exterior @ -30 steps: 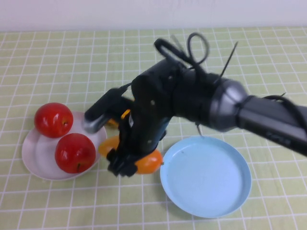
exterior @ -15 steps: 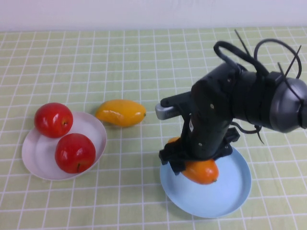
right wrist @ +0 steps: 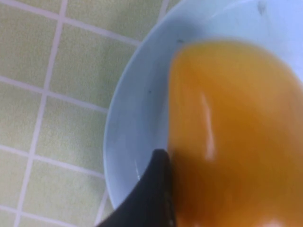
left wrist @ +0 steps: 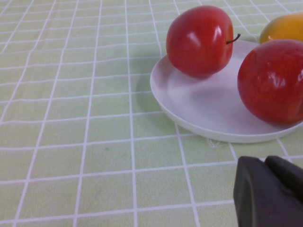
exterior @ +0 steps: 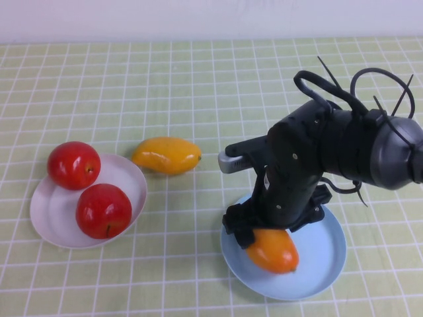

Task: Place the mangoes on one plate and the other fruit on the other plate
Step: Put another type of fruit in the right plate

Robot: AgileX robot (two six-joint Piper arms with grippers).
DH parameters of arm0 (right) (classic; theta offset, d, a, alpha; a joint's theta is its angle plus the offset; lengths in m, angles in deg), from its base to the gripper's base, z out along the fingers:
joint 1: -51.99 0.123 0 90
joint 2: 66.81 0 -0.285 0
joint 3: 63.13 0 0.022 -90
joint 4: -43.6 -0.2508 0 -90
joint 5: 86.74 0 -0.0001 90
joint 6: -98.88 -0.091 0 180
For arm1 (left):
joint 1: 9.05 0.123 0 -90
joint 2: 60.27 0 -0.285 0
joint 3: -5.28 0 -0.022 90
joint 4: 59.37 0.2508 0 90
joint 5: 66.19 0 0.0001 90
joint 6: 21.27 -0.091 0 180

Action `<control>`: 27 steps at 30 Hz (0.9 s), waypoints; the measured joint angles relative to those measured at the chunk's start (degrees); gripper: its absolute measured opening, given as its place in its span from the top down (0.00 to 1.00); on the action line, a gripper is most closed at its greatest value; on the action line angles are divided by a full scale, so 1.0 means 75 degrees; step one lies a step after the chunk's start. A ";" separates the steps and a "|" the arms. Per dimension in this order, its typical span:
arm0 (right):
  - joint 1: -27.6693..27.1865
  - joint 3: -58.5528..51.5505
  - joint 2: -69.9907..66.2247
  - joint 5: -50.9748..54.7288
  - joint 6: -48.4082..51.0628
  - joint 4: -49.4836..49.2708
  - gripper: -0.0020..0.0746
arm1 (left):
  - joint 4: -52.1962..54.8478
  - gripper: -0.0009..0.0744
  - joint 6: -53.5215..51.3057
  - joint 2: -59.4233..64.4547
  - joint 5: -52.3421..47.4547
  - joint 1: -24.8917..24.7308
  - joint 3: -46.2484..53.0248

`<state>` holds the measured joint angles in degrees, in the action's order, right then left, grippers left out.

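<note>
One mango (exterior: 272, 249) lies low over the light blue plate (exterior: 325, 259), with my right gripper (exterior: 261, 236) open over it. The right wrist view shows that mango (right wrist: 227, 127) filling the space beside one dark finger (right wrist: 158, 189), with the blue plate's rim (right wrist: 135, 109) under it. The second mango (exterior: 166, 155) lies on the cloth between the plates. Two red apples (exterior: 73, 164) (exterior: 104, 210) sit on the white plate (exterior: 49, 221). My left gripper (left wrist: 272, 191) is shut and empty, low over the cloth near the white plate (left wrist: 199, 111). It does not show in the high view.
A green checked cloth (exterior: 198, 86) covers the table. The right arm's dark body and cables (exterior: 330, 145) hang over the blue plate's far side. A white wall runs along the table's far edge.
My right gripper carried the mango from beside the white plate over to the blue plate and has lowered it there. The other mango, once hidden under the arm, is in view.
</note>
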<state>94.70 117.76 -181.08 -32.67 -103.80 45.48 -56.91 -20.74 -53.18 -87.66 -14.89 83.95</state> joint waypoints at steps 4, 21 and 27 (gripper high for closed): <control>-0.0012 0.0232 0.0000 0.0194 0.0262 0.0014 0.07 | 0.0000 0.98 0.0000 0.0000 0.0000 0.0000 0.0000; 0.0004 0.3698 -0.1574 -0.1127 0.8805 -0.0940 0.07 | 0.0000 0.98 0.0000 0.0000 0.0000 0.0000 0.0000; -0.0204 0.5211 -0.2857 -0.1009 1.0068 -0.1370 0.07 | 0.0000 0.98 0.0000 0.0000 0.0000 0.0000 0.0000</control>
<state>93.17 156.85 -202.50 -40.23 -28.29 35.20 -56.91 -20.74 -53.18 -87.66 -14.89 83.95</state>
